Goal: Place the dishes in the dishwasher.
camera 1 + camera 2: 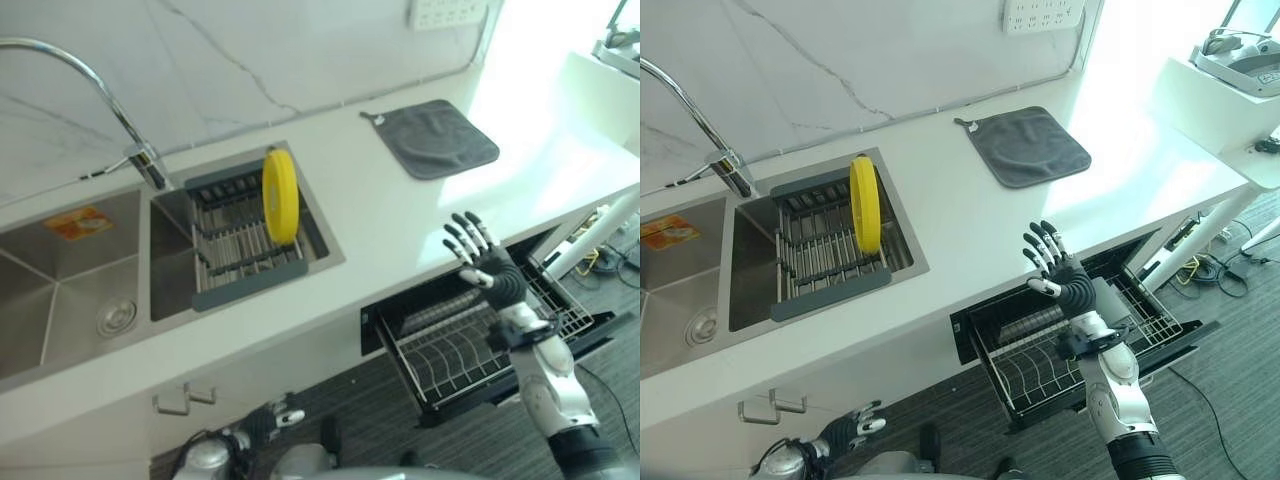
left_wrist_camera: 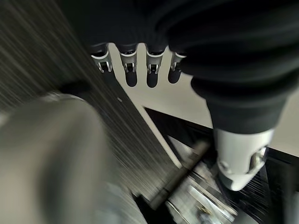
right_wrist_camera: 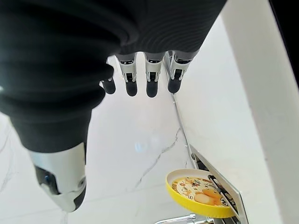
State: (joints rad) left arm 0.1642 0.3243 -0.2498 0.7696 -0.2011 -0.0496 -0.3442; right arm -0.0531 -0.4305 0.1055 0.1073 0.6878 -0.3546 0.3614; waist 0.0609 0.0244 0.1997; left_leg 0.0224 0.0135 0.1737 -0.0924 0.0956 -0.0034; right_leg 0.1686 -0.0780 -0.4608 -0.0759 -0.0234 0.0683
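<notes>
Right hand (image 1: 1065,275) is raised over the front edge of the counter, fingers spread and straight, holding nothing. Its wrist view confirms the fingers are extended, with open space in front of them. Lower down and nearest the robot, the left hand (image 1: 852,427) hangs by the cabinet front under the sink, close to a metal drawer handle (image 1: 770,405); its fingers look relaxed and empty too.

Just below the right hand, the dishwasher (image 1: 985,335) stands open under the counter, and its wire rack (image 1: 470,350) is pulled out. No dish can be seen in the rack, though the arm covers part of it.

Farther back, the white countertop (image 1: 390,215) runs across the scene. A double steel sink (image 1: 60,280) is set into it on the robot's left. In the nearer basin sits a grey drying rack (image 1: 825,250), and one yellow plate (image 1: 864,203) stands upright on edge in it. The right wrist view shows a cartoon picture on the plate's face. A curved tap (image 1: 90,90) rises behind the sink, and a dark grey cloth (image 1: 1025,145) lies flat on the counter to the right.

Judging from this, the task appears barely started: the dishwasher is ready, but the plate is not yet picked up, and the right hand is well apart from it.
</notes>
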